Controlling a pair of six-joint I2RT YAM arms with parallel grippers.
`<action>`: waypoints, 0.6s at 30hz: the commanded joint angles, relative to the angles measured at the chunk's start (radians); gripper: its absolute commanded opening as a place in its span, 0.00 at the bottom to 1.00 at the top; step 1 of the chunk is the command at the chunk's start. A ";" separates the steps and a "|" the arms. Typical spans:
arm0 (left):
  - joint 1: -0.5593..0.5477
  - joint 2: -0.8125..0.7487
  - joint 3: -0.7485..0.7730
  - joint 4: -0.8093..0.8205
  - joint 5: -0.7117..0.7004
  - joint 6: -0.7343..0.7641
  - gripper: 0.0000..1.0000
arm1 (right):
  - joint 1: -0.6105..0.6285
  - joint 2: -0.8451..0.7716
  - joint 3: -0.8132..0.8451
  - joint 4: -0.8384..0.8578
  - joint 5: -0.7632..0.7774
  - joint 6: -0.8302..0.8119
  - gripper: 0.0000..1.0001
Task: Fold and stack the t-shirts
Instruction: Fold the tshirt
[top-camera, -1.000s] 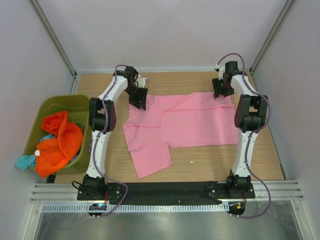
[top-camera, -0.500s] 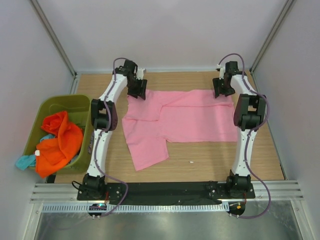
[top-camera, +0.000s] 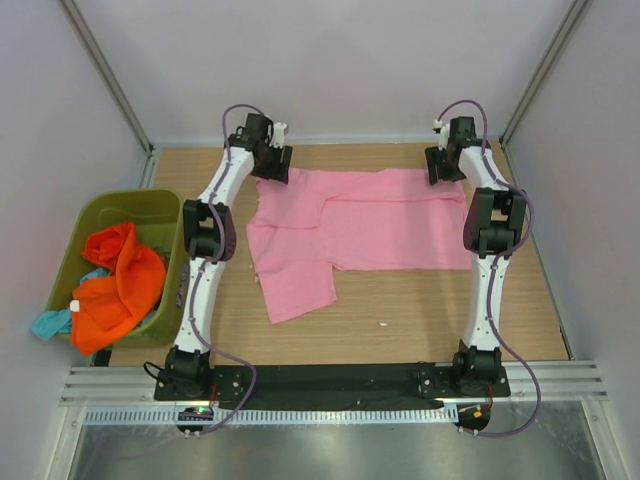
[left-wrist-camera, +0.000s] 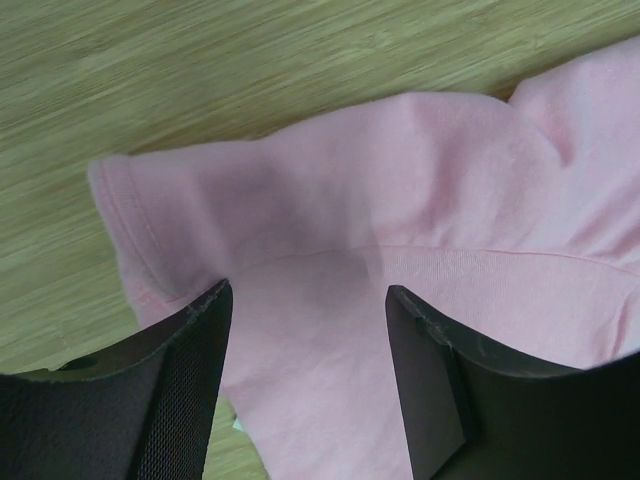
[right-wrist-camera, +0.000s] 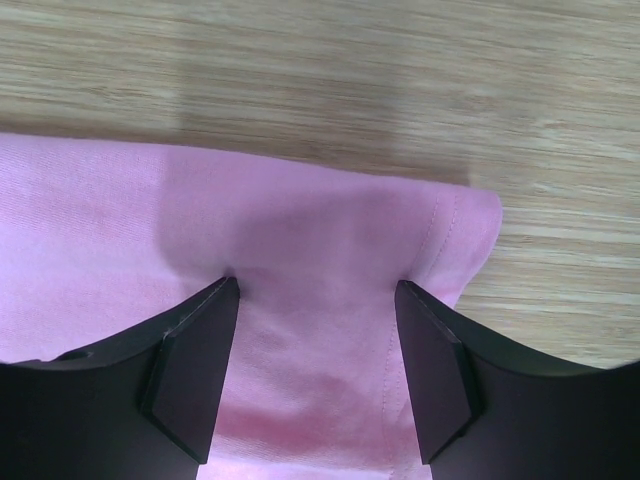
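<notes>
A bright pink t-shirt (top-camera: 370, 225) lies spread flat on the wooden table, one sleeve pointing toward the near edge. My left gripper (top-camera: 271, 163) stands over its far left corner and my right gripper (top-camera: 446, 166) over its far right corner. In the left wrist view the left gripper (left-wrist-camera: 305, 300) is open, with the pink cloth (left-wrist-camera: 400, 200) lying loose between the fingers. The right gripper (right-wrist-camera: 315, 290) is open too, above the hemmed corner of the shirt (right-wrist-camera: 300, 230). An orange t-shirt (top-camera: 125, 285) and a teal one (top-camera: 48, 322) sit in the bin.
The olive-green bin (top-camera: 120, 200) stands at the table's left edge beside the left arm. Bare wood (top-camera: 420, 315) shows between the shirt and the arm bases. Frame posts and white walls close in the back and sides.
Both grippers moved toward the far edge, pulling the shirt's far edge back and flatter. Their jaws widened and let go of the cloth.
</notes>
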 joint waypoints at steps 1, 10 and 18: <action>-0.015 -0.139 0.001 0.030 -0.046 0.029 0.64 | 0.006 -0.076 0.037 -0.008 0.020 -0.014 0.70; -0.055 -0.545 -0.405 -0.062 -0.034 0.079 0.60 | 0.046 -0.460 -0.219 -0.038 -0.049 0.016 0.69; -0.092 -0.821 -0.839 -0.180 0.111 0.318 0.44 | 0.137 -0.733 -0.687 0.009 -0.100 -0.053 0.66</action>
